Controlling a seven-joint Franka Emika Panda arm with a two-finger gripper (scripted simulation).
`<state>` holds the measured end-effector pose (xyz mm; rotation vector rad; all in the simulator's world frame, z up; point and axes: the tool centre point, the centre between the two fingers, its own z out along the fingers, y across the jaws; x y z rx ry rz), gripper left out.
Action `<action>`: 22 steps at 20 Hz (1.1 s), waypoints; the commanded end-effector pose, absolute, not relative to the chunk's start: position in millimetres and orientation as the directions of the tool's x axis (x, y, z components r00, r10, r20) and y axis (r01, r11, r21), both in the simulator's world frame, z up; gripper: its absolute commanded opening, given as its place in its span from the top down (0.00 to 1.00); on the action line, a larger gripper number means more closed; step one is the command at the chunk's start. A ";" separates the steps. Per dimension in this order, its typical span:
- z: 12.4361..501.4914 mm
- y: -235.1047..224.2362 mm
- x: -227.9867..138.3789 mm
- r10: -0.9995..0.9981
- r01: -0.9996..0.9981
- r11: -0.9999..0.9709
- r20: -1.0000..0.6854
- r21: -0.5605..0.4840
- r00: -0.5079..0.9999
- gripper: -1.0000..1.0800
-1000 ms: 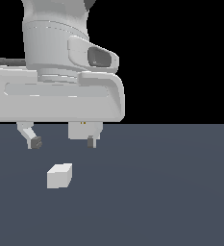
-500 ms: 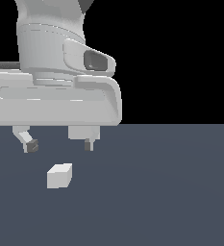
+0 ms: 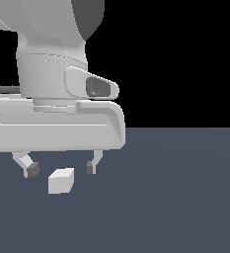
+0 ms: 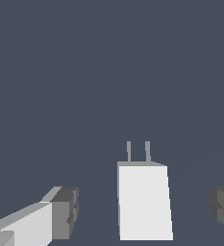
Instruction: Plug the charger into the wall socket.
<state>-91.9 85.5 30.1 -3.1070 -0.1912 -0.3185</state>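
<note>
In the exterior view, your end effector [image 3: 61, 169] hung low over the dark table [image 3: 175, 197] with its jaws spread wide and nothing between the pads. The charger [image 3: 60, 180] lay on the table just under that gap, roughly midway between the two fingertips [image 3: 33, 170], a little nearer the camera than the tips as far as this angle showed. The step in hand looked like the grasp. To do it well, you needed to bring the pads down level with the block's sides before closing, keep the descent straight so neither finger clipped the top edge, and close evenly so the block did not twist. The wall socket was not in this view, so I could not place it.

In the wrist view, the charger [image 4: 144, 202] stood between the two pads [image 4: 65, 213], apart from both, and appeared about midway between them. No sideways correction toward centre was needed before closing. Its two thin prongs [image 4: 138, 151] pointed away from the camera, along the table [image 4: 108, 72]. You were best advised to grip the flat side faces and leave the prongs clear, since they must enter the socket later. The socket was absent here too.
</note>
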 end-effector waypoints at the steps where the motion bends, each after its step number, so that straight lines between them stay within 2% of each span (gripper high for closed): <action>1: 20.5 85.6 -91.9 0.120 0.123 -0.992 0.203 0.000 0.972 0.04; 7: 11.5 85.7 -91.6 0.120 0.123 -0.992 0.203 0.000 0.972 0.04; 8: 11.5 85.7 -91.6 0.120 0.123 -0.992 0.203 0.000 0.972 1.00; 22: 14.8 86.9 -88.9 0.110 0.112 -0.994 0.204 0.000 0.973 1.00</action>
